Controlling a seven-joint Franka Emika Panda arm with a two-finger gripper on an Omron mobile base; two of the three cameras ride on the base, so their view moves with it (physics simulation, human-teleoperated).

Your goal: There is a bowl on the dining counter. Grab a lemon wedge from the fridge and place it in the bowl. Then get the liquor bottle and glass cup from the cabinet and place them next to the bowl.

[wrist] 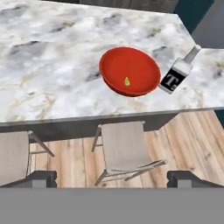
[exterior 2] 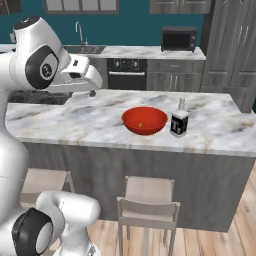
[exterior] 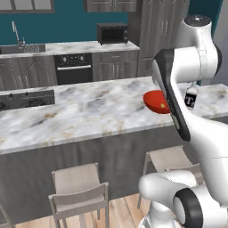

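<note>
1. My gripper (wrist: pixel 112 179) is wide open w/ nothing in it; in hand view the two finger tips sit far apart at the bottom, above wood floor and a stool (wrist: pixel 124 148).
2. Hand cam looks down past the stool onto the dining counter (wrist: pixel 52 87); gripper is well apart from everything on it.
3. Bowl (wrist: pixel 130 71) sits on the counter near its front edge, upright. I see a small yellow-green lemon wedge (wrist: pixel 127 81) inside, roughly at the bottom centre.
4. Liquor bottle (wrist: pixel 177 74) stands just beside the bowl, black label w/ white "T" facing me. From right base view it's upright, to the bowl's right, very close; can't tell if touching.
5. Further back: rear worktop w/ oven (exterior 2: pixel 127 73), microwave (exterior 2: pixel 179 38), sink faucet (exterior 2: pixel 78 31). Grey cupboards (exterior 2: pixel 235 45) at far right.
6. Glass cup: can't pick it out on the counter.
</note>
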